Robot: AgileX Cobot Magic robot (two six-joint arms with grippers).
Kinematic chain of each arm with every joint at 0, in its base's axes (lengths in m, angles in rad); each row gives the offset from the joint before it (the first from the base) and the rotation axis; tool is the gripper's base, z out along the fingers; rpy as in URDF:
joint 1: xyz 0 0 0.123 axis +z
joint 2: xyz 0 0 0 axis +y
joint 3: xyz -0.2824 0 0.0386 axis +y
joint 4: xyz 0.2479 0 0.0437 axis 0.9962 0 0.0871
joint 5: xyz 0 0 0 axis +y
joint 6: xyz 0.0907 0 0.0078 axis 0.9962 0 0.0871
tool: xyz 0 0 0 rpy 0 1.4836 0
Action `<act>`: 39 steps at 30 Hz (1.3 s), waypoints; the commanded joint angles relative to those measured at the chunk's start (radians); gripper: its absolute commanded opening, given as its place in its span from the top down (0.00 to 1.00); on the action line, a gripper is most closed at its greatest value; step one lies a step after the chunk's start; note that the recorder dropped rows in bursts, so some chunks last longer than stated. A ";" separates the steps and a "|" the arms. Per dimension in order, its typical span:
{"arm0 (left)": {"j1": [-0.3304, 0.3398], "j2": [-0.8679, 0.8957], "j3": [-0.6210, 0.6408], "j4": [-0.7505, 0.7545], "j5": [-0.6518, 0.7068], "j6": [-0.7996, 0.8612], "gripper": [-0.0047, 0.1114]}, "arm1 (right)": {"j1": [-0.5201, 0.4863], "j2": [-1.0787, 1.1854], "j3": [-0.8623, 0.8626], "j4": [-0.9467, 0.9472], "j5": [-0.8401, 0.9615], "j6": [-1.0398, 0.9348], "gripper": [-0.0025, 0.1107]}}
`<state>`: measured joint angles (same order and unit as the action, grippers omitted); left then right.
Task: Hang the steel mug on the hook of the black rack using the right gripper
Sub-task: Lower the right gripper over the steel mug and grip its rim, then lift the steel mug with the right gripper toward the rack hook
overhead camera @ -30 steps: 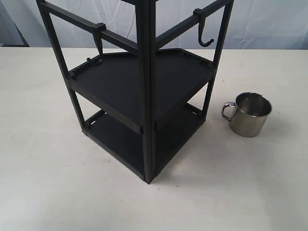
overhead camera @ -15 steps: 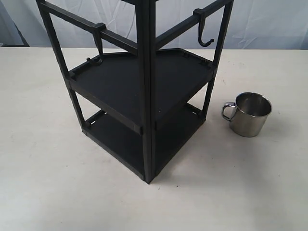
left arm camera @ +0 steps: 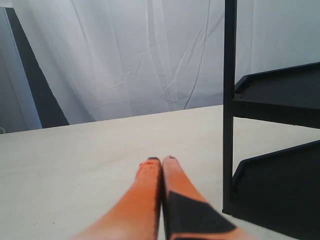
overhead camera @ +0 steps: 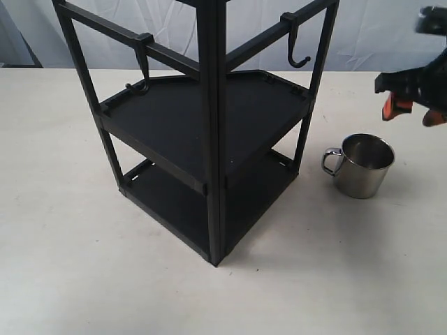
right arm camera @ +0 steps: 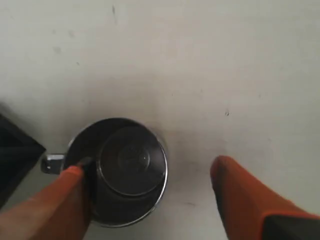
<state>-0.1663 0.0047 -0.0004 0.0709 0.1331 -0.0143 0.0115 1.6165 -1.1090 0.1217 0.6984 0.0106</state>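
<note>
The steel mug [overhead camera: 362, 166] stands upright on the table just right of the black rack [overhead camera: 209, 125], with its loop handle turned toward the rack. The short J-shaped hook [overhead camera: 297, 52] hangs from the rack's right top bar. My right gripper [overhead camera: 412, 112] hovers open above and slightly right of the mug. In the right wrist view I look down into the mug [right arm camera: 125, 170]; one orange finger [right arm camera: 60, 205] overlaps its handle side, and the other finger [right arm camera: 245, 200] stands wide of it. The left gripper [left arm camera: 161, 160] is shut and empty, well above the table beside a rack post [left arm camera: 229, 100].
A longer-shanked black hook [overhead camera: 140, 73] hangs from the rack's left top bar. The rack has two flat tray shelves. A white curtain [overhead camera: 391, 35] closes off the back. The pale table [overhead camera: 335, 265] stretches in front of the rack and the mug.
The right gripper has come into the exterior view from the right edge and now hangs above the mug. The mug and the rack have not moved.
</note>
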 commanded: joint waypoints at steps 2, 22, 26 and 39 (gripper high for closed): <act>-0.005 -0.005 0.000 0.001 -0.005 -0.002 0.95 | -0.001 0.170 -0.026 -0.028 0.028 0.008 0.43; -0.005 -0.005 0.000 0.001 -0.005 -0.002 0.95 | -0.001 0.044 -0.003 -0.023 0.232 0.003 0.99; -0.005 -0.005 0.000 0.001 -0.005 -0.002 0.95 | -0.001 -0.196 0.083 0.102 0.321 -0.108 0.99; -0.005 -0.005 0.000 0.001 -0.005 -0.002 0.95 | -0.003 -0.267 0.075 0.572 0.459 -0.429 0.99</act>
<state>-0.1663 0.0047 -0.0004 0.0709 0.1331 -0.0143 0.0115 1.3295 -1.0171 0.6721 1.1643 -0.4081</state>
